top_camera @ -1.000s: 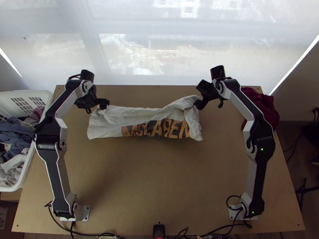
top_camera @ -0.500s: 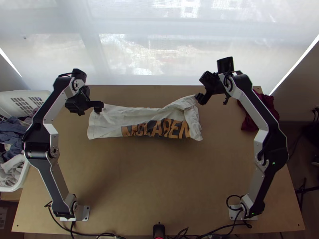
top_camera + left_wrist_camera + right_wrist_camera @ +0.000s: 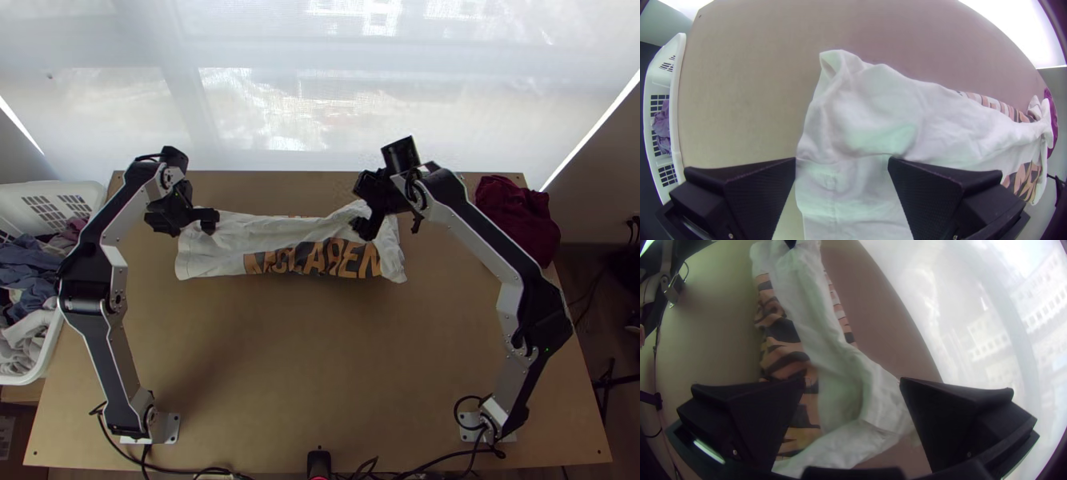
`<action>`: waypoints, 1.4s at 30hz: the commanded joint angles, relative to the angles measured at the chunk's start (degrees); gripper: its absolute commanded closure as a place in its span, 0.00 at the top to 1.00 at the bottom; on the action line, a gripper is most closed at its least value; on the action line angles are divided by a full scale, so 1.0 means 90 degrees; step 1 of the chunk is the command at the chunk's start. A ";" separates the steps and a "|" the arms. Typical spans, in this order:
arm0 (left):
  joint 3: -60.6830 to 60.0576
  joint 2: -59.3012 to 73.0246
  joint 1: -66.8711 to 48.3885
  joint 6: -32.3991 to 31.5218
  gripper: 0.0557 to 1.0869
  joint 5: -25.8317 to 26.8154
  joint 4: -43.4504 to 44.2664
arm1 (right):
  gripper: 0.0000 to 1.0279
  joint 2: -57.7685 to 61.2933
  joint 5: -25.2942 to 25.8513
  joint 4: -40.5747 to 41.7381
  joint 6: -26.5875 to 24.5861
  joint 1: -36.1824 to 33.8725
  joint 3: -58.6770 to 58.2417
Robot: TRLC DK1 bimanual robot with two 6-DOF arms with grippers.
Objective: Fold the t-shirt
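The white t-shirt (image 3: 276, 232) lies as a long folded strip across the table's far half, its orange and dark lettering facing the near side. Over its left end is my left gripper (image 3: 210, 220); in the left wrist view the left gripper (image 3: 842, 162) stands open above the white cloth (image 3: 933, 115). Over the shirt's right part is my right gripper (image 3: 368, 226). The right wrist view has the right gripper (image 3: 852, 381) open, with the rumpled white cloth (image 3: 840, 373) and some print seen between its fingers.
A white basket (image 3: 50, 364) of clothes stands at the table's left edge. Dark red cloth (image 3: 518, 220) lies at the far right corner. Cables (image 3: 448, 464) run along the near edge.
My right gripper first moved slightly away, then came left over the shirt. The left gripper shifted left a little and came back right. The shirt looks unmoved.
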 commanded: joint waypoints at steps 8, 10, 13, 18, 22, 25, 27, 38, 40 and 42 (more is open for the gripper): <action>0.0007 0.0318 -0.0005 -0.0105 0.95 -0.0209 0.0223 | 0.96 0.0759 0.0004 0.0195 0.0064 0.0867 -0.0348; 0.0007 0.0367 -0.0015 -0.0125 0.95 -0.0209 0.0262 | 0.96 0.0886 0.0004 0.0264 0.0054 0.0857 -0.0426; 0.0007 0.0455 -0.0025 -0.0134 0.95 -0.0209 0.0291 | 0.96 0.1043 0.0004 0.0361 0.0064 0.0809 -0.0544; 0.0007 0.0592 -0.0034 -0.0193 0.95 -0.0209 0.0321 | 0.96 0.1189 0.0014 0.0508 0.0064 0.0721 -0.0739; 0.0017 0.0631 -0.0073 -0.0203 0.92 -0.0209 0.0330 | 0.96 0.1228 0.0014 0.0596 0.0064 0.0652 -0.0876; 0.0007 0.0670 -0.0083 -0.0212 0.87 -0.0180 0.0330 | 0.96 0.1238 0.0023 0.0674 0.0064 0.0594 -0.0934; 0.0007 0.0689 -0.0083 -0.0212 0.84 -0.0141 0.0330 | 0.96 0.1267 0.0023 0.0684 0.0064 0.0574 -0.0934; 0.0007 0.0592 -0.0083 -0.0369 0.19 0.0064 0.0418 | 0.96 0.1384 0.0082 0.0703 0.0064 0.0516 -0.0993; 0.0017 0.0514 -0.0083 -0.0378 0.08 0.0064 0.0438 | 0.96 0.1394 0.0082 0.0713 0.0064 0.0506 -0.1012; 0.0085 0.0455 -0.0083 -0.0378 0.04 0.0064 0.0428 | 0.96 0.1404 0.0082 0.0723 0.0064 0.0496 -0.1022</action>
